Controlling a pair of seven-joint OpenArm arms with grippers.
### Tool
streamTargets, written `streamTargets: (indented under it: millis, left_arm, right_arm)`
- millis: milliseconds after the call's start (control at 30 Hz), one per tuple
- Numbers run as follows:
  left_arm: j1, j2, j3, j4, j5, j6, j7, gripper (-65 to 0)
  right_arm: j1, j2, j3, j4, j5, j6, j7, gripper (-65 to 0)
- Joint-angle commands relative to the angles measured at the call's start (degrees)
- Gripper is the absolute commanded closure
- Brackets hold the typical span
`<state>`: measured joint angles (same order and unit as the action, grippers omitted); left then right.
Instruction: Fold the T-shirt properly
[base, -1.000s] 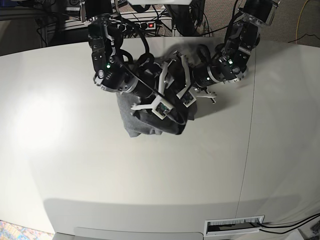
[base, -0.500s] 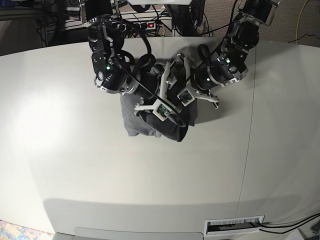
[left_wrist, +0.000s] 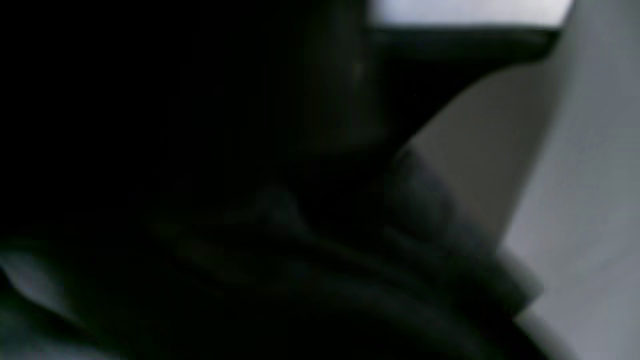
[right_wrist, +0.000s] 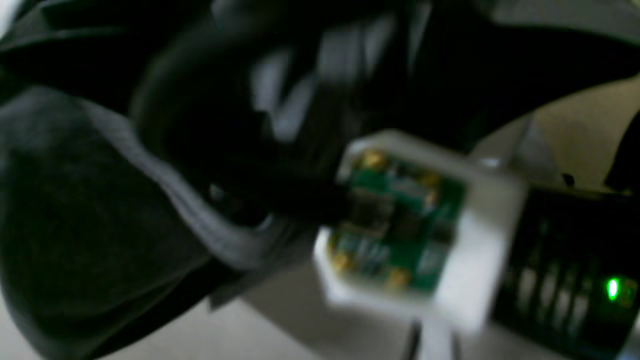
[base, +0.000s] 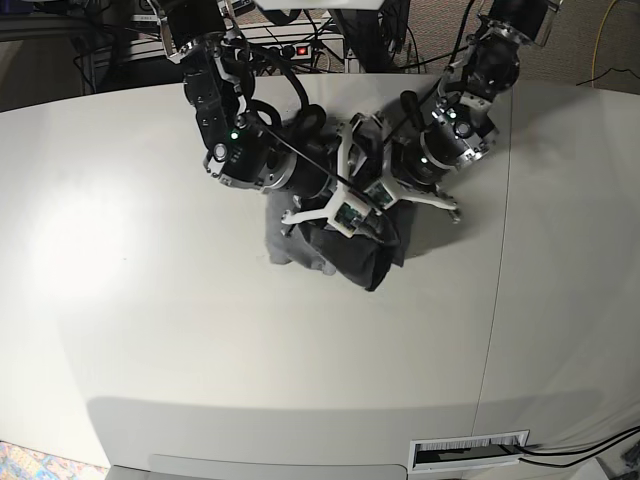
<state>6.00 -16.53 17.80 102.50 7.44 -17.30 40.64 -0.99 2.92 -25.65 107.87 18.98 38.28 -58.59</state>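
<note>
The T-shirt (base: 330, 250) lies bunched in a dark heap on the tabletop (base: 150, 330), near the middle of the far edge and well away from the near edge and both side edges. Only the base view shows this whole layout: both arms lean in over the heap from the far side, their wrists crowded together above the cloth.

The left claw (base: 385, 190) is buried among fabric and arm parts there; its jaws are closed tight, though what they pinch cannot be made out. The left wrist view is almost black, with only dim folds of cloth close to the lens and a pale strip of tabletop at the right.

The right claw (base: 320, 205) has its jaws standing fairly wide; whether cloth sits between them I cannot tell. The right wrist view, blurred, adds a green circuit board (right_wrist: 395, 225) in a white housing beside grey fabric.
</note>
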Motion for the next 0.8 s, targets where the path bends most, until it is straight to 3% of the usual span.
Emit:
streamTargets:
  millis: [0,167,333,433,633,767]
  left_arm:
    - [-1.09,-0.96,-0.42,2.62,1.60,1.92,-0.83,0.0]
    - [-1.07,-2.69,-0.48,6.97,1.97,6.21,0.94,0.0]
    - [-1.07,-2.69,-0.46,6.97,1.38,6.60,0.94,0.0]
    - [-1.07,-2.69,-0.46,6.97,4.63,7.15,0.96,0.0]
    - [-1.09,-2.89,-0.46,6.97,19.06,16.15,1.38,0.0]
    - [-1.07,-4.96,-0.46,6.97,21.51,21.49,2.95,0.0]
  right_arm:
    - [0.20,-0.85,-0.87,0.85,2.80,1.72,1.42,-27.7]
    - [0.17,-0.83,-0.87,0.85,2.12,1.72,1.49,-27.7]
    - [0.17,-0.85,-0.87,0.85,2.01,1.72,3.41,-27.7]
    - [0.20,-0.92,-0.87,0.87,2.19,1.72,7.48,-27.7]
    - [0.20,-1.49,-0.87,0.87,-0.07,1.72,7.61,-27.7]
    - [0.22,-1.49,-0.87,1.09,-0.17,1.72,7.61,-27.6]
